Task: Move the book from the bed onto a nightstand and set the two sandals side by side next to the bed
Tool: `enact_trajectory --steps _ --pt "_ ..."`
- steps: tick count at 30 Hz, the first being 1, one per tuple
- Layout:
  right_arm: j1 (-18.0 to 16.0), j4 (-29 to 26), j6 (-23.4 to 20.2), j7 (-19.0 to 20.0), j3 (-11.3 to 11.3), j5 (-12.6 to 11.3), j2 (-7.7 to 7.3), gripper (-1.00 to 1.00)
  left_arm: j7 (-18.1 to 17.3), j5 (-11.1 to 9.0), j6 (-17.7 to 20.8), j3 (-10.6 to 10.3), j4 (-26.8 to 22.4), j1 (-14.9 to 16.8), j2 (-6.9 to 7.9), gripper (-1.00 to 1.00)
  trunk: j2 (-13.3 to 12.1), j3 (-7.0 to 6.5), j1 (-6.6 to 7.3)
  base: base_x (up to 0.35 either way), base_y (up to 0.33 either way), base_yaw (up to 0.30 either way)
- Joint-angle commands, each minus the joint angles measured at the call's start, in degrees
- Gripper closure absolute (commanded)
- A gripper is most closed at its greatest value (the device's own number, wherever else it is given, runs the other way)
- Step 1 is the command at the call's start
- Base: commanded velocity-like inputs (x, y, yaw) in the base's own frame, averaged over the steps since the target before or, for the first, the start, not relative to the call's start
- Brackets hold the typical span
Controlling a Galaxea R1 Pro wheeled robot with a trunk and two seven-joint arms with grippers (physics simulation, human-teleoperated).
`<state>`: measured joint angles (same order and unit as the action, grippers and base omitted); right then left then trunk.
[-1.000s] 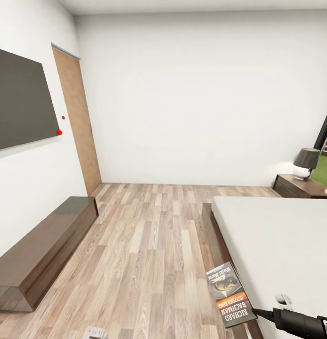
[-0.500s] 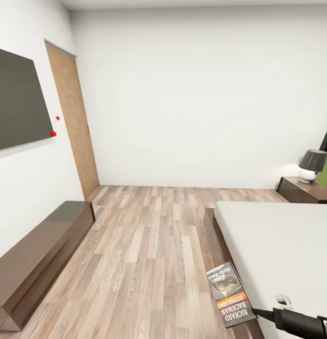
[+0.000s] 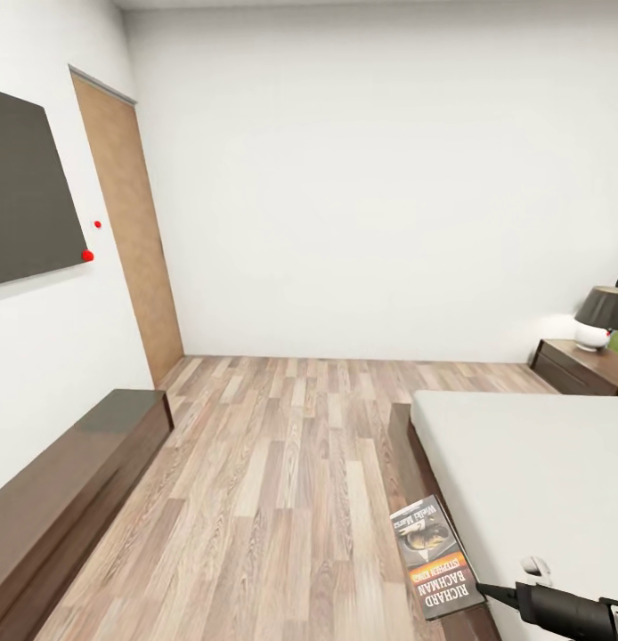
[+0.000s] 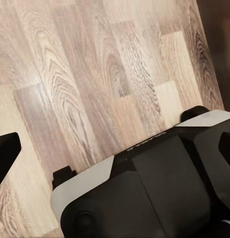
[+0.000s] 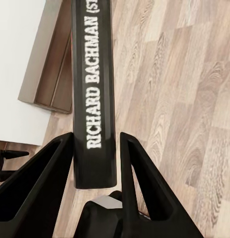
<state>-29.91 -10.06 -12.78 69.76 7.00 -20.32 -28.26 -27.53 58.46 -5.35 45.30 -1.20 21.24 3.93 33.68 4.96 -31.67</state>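
The book (image 3: 436, 556), a thin paperback with an orange band and the lettering "RICHARD BACHMAN", hangs over the bed's near corner in the head view. My right gripper (image 3: 487, 590) is shut on its lower edge. In the right wrist view both black fingers press the book's spine (image 5: 95, 89), and the right gripper (image 5: 95, 144) holds it above the floor beside the bed (image 5: 20, 59). The bed's light-grey mattress (image 3: 532, 463) lies at the right. A dark-brown nightstand (image 3: 581, 367) stands by the far wall. My left gripper (image 4: 115, 148) is open over bare floor. The sandals are out of view.
A lamp (image 3: 601, 316) with a dark shade sits on the nightstand. A long low dark-brown cabinet (image 3: 69, 499) runs along the left wall under a black screen (image 3: 28, 200), with a wooden door (image 3: 131, 223) beyond. Wood-plank floor (image 3: 282, 463) stretches between cabinet and bed. My base (image 4: 154, 188) is below the left gripper.
The whole head view has shifted: door, screen and cabinet slid left, nightstand and lamp slid right and lower. The book and right gripper keep their place in the picture.
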Motion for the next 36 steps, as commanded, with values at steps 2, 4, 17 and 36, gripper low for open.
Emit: enact_trajectory --steps 2,4,17,36 --pt "-0.1 0.0 -0.6 0.1 0.2 -0.7 -0.04 1.00 -0.2 0.6 -0.3 0.4 -0.1 0.0 0.02 -1.00 0.1 0.10 -0.05 0.322 0.000 0.000" --pt "-0.1 0.0 -0.6 0.1 0.2 -0.7 -0.04 1.00 -0.2 0.6 -0.3 0.4 -0.1 0.0 0.02 -1.00 0.1 0.10 -0.05 0.322 0.000 0.000" --pt "-0.1 0.0 -0.6 0.1 0.1 -0.7 -0.04 1.00 -0.2 0.6 -0.4 0.5 -0.1 0.0 0.02 -1.00 0.1 0.10 -0.05 0.269 0.000 0.000" --pt "-0.1 0.0 -0.6 -0.4 0.2 -0.6 -0.04 1.00 -0.2 0.6 -1.1 0.5 -0.1 0.0 0.10 -1.00 0.1 0.10 -0.05 0.194 0.000 0.000"
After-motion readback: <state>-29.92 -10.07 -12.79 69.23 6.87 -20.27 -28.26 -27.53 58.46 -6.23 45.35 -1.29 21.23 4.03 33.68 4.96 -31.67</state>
